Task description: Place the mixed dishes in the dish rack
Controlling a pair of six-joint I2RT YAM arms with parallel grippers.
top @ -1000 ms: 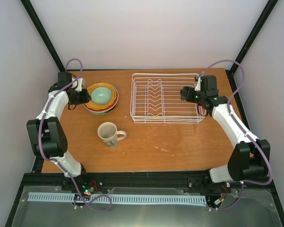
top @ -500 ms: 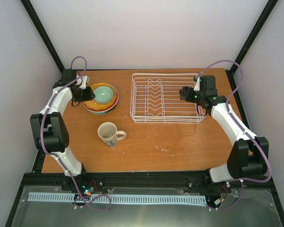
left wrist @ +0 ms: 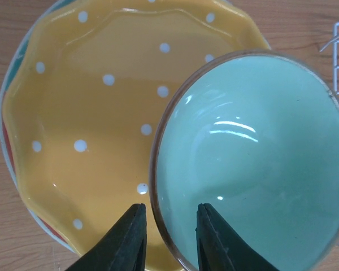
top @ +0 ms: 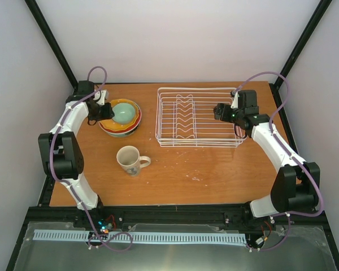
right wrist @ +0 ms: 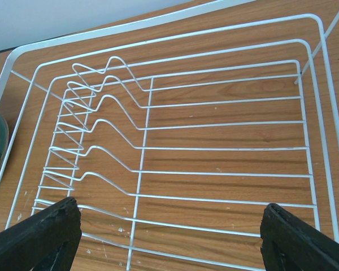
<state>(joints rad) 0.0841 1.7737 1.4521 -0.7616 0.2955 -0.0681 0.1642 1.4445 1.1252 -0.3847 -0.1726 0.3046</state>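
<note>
The left fingers (top: 105, 110) stand narrow, part open astride the near rim of the small glossy teal bowl (left wrist: 254, 164). One dark finger (left wrist: 130, 240) sits outside the rim and the other (left wrist: 214, 240) sits inside the bowl. The bowl is over the orange-yellow scalloped plate with white dots (left wrist: 90, 113), towards that plate's right side in the left wrist view. The bowl rests on the plate. Under the yellow plate the edge of a red-and-teal plate (left wrist: 10, 144) shows. This stack is at the far left of the brown wooden surface (top: 214, 169).

The cream mug with a colourful picture (top: 129, 159) stands upright nearer the arms. Its handle points right, and it is well apart from the stack.

The rectangular white wire dish rack (top: 158, 116) sits at the far right of the surface, with no dish in it. The right fingers (top: 219, 111) hang over its right end, spread wide and holding nothing. In the right wrist view one finger (right wrist: 39, 234) and the other (right wrist: 305, 240) frame the rack's wires (right wrist: 214, 149).
</note>
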